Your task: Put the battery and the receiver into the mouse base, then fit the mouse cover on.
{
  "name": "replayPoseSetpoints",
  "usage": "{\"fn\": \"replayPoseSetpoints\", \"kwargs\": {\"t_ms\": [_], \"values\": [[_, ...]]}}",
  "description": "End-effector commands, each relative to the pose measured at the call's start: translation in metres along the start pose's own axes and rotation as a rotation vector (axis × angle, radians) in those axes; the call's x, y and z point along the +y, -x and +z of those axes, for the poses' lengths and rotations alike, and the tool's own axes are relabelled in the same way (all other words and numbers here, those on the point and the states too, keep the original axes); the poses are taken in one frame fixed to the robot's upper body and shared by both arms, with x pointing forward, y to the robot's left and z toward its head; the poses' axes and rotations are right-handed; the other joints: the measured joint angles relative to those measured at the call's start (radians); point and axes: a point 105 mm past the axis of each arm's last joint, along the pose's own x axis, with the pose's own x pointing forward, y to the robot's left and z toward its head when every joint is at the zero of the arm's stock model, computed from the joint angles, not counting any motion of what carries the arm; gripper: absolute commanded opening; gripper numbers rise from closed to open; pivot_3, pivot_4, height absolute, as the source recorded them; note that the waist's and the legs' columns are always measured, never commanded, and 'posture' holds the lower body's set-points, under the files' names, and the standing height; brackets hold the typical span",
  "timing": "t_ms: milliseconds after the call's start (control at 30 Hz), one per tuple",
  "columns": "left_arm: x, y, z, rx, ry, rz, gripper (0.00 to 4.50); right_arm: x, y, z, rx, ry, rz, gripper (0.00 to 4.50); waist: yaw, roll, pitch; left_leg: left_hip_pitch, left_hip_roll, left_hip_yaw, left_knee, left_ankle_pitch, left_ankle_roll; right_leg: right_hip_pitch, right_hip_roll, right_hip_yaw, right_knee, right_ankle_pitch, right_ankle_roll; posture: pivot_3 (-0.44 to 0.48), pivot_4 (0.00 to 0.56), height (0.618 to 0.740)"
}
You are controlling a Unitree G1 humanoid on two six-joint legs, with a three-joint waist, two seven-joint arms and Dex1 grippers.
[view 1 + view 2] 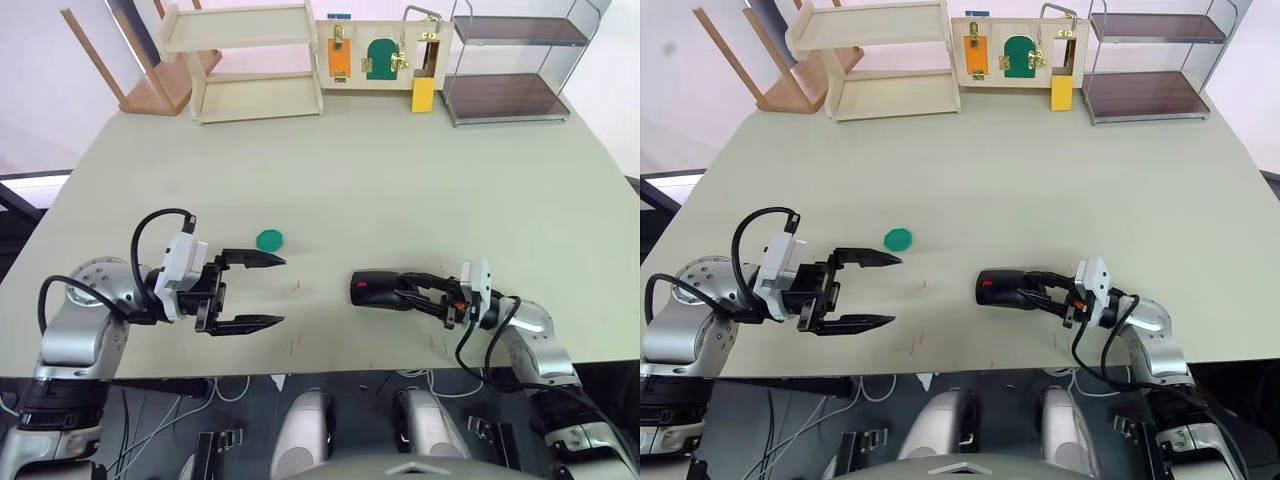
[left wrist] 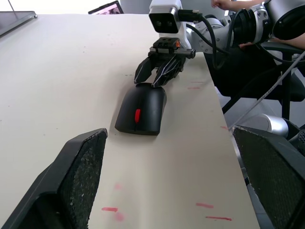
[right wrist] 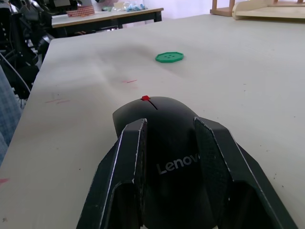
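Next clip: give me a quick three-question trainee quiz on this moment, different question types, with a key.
1. True or false: the mouse cover already sits on the mouse.
2. Which gripper's fingers rest on the mouse's rear? A) left gripper B) right gripper
3. Fill in: the green disc lies on the table closest to the ___ gripper.

Key: 1 true; 2 B; 3 left. The left gripper's fingers are spread wide, holding nothing.

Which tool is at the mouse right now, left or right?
The right tool: its fingers rest on the assembled mouse. The left tool hangs open, apart, nearer the green disc.
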Motion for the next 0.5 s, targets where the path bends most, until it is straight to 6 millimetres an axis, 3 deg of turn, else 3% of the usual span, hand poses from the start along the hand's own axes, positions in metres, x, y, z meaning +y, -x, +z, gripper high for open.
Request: {"fn": "replayPoseSetpoints", "kwargs": {"t_ms": [33,233,333,500], "values": [[0.001,0.005,0.005,0.012,-0.024,0.009,4.50,0.009,0.002,-0.024,0.097,-0.048,0.014,1.59,0.000,0.000,0.000,0.000,0.000,0.000,0.000,0.000,0.000,0.000,0.000,0.000,0.000,0.000,0.000,0.000,0.150,0.740],[0.005,0.004,0.001,0.004,-0.016,0.069,4.50,-0.003,0.010,-0.002,0.026,0.032,-0.042,1.59,0.002,0.000,0.000,0.005,0.006,0.004,0.000,0.000,-0.001,0.002,0.007,0.004,0.001,0.002,-0.004,0.000,0.150,0.740],[0.013,0.008,-0.006,0.007,0.018,0.171,4.50,-0.018,0.024,0.020,-0.019,0.091,-0.118,1.59,0.002,0.000,0.000,0.007,0.010,0.008,0.000,0.000,-0.001,0.002,0.010,0.007,0.001,0.003,-0.006,0.000,0.150,0.740],[0.016,0.014,-0.017,-0.010,0.076,0.272,4.50,-0.028,0.051,0.032,0.014,0.130,-0.185,1.59,0.003,0.000,0.000,0.008,0.010,0.010,0.000,0.000,-0.001,0.002,0.010,0.010,0.001,0.003,-0.006,0.000,0.150,0.740]]}}
